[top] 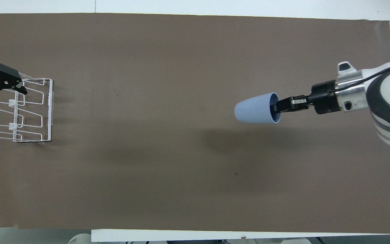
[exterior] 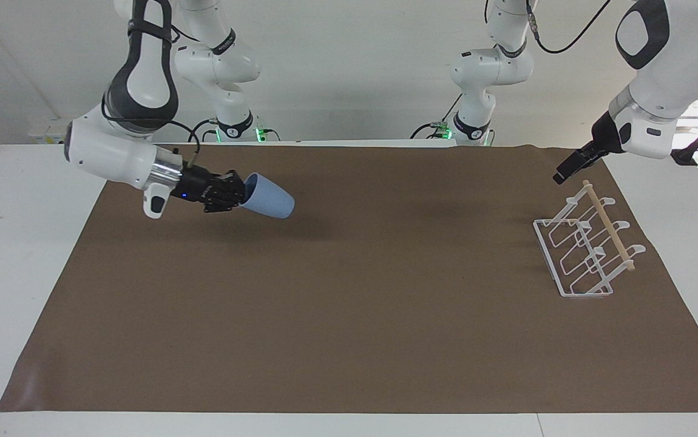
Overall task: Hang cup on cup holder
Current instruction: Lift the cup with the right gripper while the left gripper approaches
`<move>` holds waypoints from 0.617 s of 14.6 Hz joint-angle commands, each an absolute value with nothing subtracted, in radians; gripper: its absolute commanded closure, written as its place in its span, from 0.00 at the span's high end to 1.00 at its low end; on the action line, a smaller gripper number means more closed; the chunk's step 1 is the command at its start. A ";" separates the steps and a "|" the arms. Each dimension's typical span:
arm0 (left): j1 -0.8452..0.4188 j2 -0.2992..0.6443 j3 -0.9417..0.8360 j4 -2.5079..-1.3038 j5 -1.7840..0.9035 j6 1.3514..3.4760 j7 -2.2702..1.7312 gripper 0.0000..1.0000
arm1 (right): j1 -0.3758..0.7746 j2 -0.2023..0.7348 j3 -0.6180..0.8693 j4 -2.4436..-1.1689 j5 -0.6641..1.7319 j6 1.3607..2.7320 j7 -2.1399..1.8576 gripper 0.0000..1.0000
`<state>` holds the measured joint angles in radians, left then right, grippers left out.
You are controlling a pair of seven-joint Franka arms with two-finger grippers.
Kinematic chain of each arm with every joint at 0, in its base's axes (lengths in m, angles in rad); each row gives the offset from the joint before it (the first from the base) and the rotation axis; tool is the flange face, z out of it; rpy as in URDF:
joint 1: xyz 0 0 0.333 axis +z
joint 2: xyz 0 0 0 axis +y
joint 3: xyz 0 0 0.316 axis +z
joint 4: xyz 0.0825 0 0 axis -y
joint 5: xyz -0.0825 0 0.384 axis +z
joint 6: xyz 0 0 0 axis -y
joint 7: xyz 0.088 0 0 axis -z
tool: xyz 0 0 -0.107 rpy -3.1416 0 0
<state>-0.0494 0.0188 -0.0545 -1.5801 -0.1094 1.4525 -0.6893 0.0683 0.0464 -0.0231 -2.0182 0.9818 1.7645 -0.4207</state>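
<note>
My right gripper (exterior: 241, 193) is shut on the rim of the light-blue cup (exterior: 270, 199) and holds it in the air on its side, base pointing toward the left arm's end; both also show in the overhead view, gripper (top: 278, 105) and cup (top: 254, 108). They are over the mat at the right arm's end. The white wire cup holder (exterior: 573, 261) stands on the mat at the left arm's end, with its wooden dowel (exterior: 610, 227) across the top. My left gripper (exterior: 562, 175) hovers just above one end of the dowel, apart from it.
A brown mat (exterior: 349, 340) covers most of the white table (exterior: 15, 255). The arm bases (exterior: 233, 130) stand at the table's edge. Nothing else lies on the mat between the cup and the cup holder (top: 32, 115).
</note>
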 commanded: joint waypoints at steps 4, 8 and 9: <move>-0.228 0.002 -0.051 -1.534 -0.234 1.433 -1.246 1.00 | 0.375 0.041 -0.025 -2.031 1.369 1.975 -0.103 0.00; -0.239 0.005 -0.054 -1.459 -0.350 1.437 -1.610 1.00 | 0.525 0.046 -0.025 -2.045 1.512 2.169 -0.098 0.00; -0.253 0.005 -0.063 -1.456 -0.374 1.448 -1.676 1.00 | 0.529 0.046 -0.023 -2.045 1.538 2.169 -0.091 0.00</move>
